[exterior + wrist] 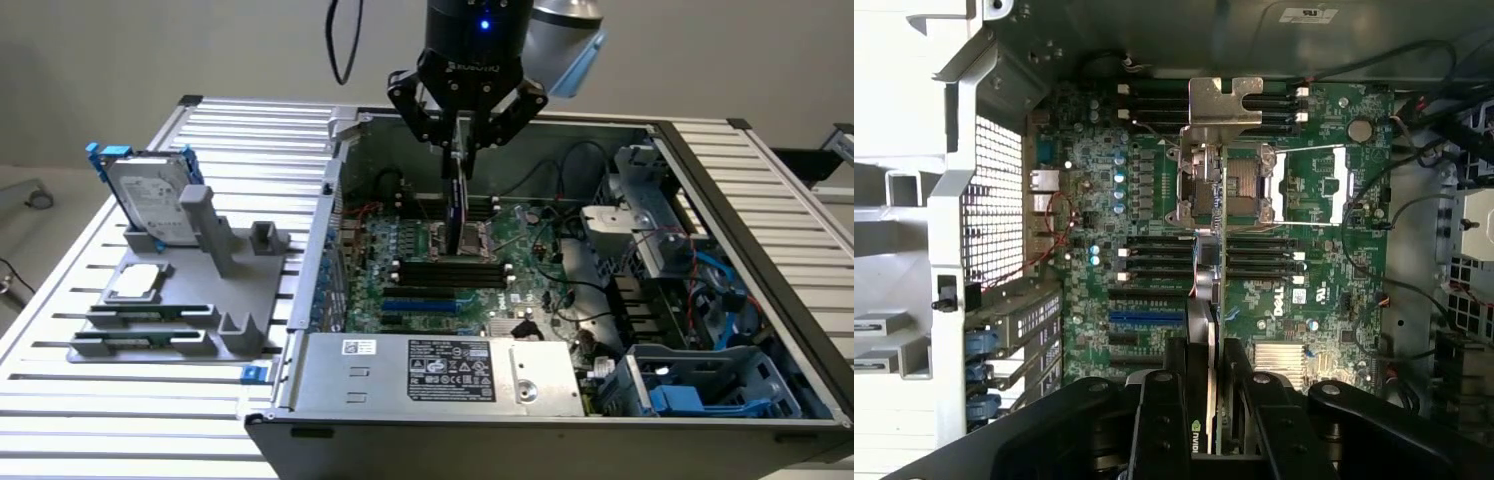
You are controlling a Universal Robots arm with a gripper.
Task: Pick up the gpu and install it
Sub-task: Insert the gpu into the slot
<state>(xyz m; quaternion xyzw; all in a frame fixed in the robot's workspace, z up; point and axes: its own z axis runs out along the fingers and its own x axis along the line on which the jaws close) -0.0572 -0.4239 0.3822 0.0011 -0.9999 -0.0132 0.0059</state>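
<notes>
gpu (462,200) clamped between jaws, above motherboard (387,240)

I work over a table (120,425) of ribbed aluminium slats, silver, running across the exterior view. Beyond its far edge is a plain wall (160,50), pale grey-white. Off the table at the exterior view's left I see the floor (60,225), light grey, meeting the wall in a soft line. A small dark round thing (40,197) sits on it; what it is I cannot tell. A thin black cable (8,280) curls just beside the table there. At the exterior view's right, a black block (805,160) stands past the table's far corner. The light is bright and even, the nearest slats glare white, and the shadows are soft.
</notes>
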